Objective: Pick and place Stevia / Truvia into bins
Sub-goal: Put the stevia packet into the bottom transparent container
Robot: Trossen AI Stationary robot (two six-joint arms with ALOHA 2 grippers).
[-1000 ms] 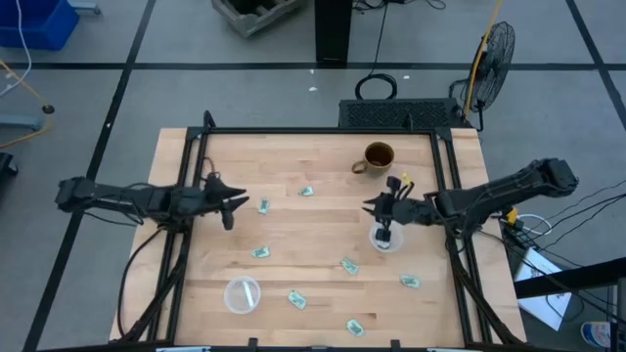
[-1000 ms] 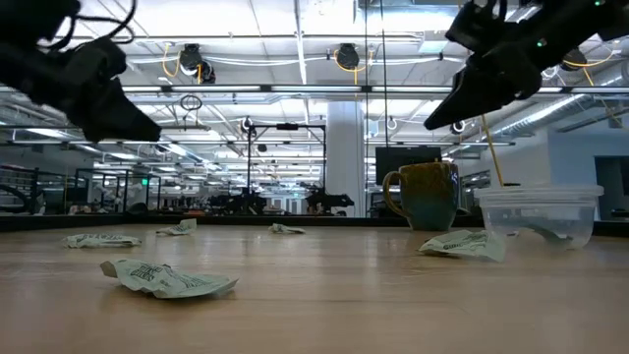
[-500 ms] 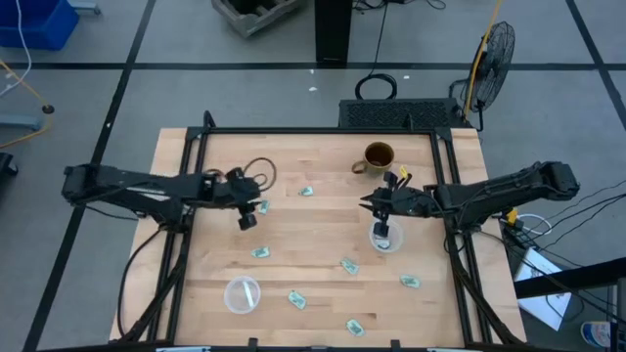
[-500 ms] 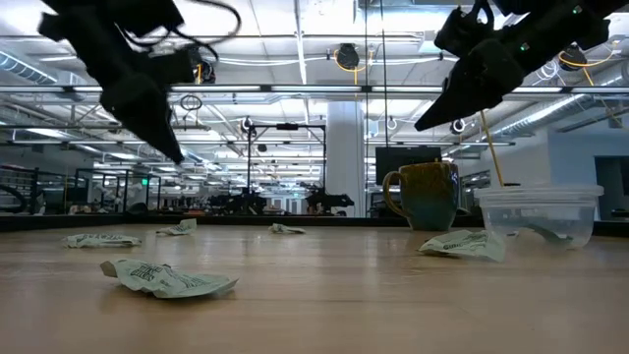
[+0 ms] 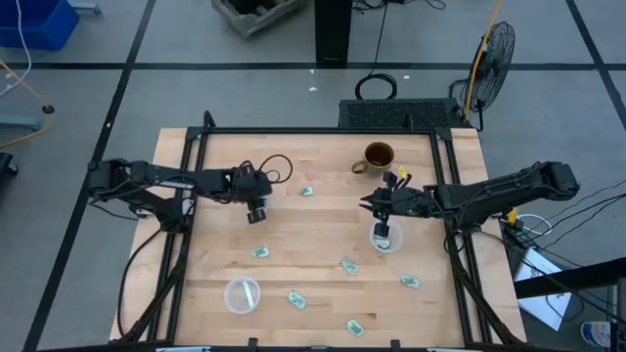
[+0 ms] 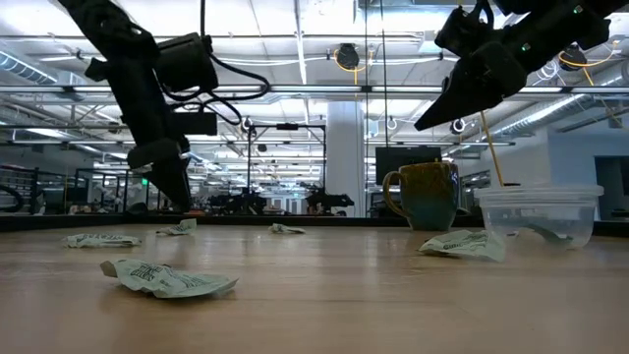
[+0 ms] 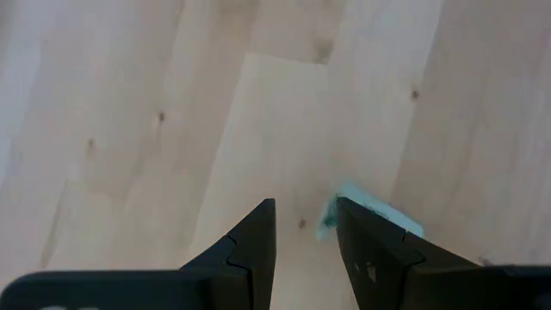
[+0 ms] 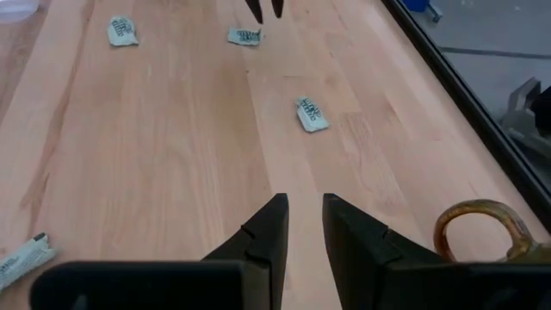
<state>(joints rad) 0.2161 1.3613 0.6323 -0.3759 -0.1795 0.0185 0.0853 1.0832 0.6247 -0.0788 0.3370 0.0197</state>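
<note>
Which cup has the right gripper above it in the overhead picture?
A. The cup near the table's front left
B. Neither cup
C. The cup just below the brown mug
C: the right gripper hangs over the cup on the table's right side, below the brown mug.

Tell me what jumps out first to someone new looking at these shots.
Probably the left gripper, pointed down over a pale green packet in the table's left half. Next, more packets scattered over the wooden table, and the right gripper hovering above the clear cup near the brown mug. A second clear cup sits near the front left.
</note>
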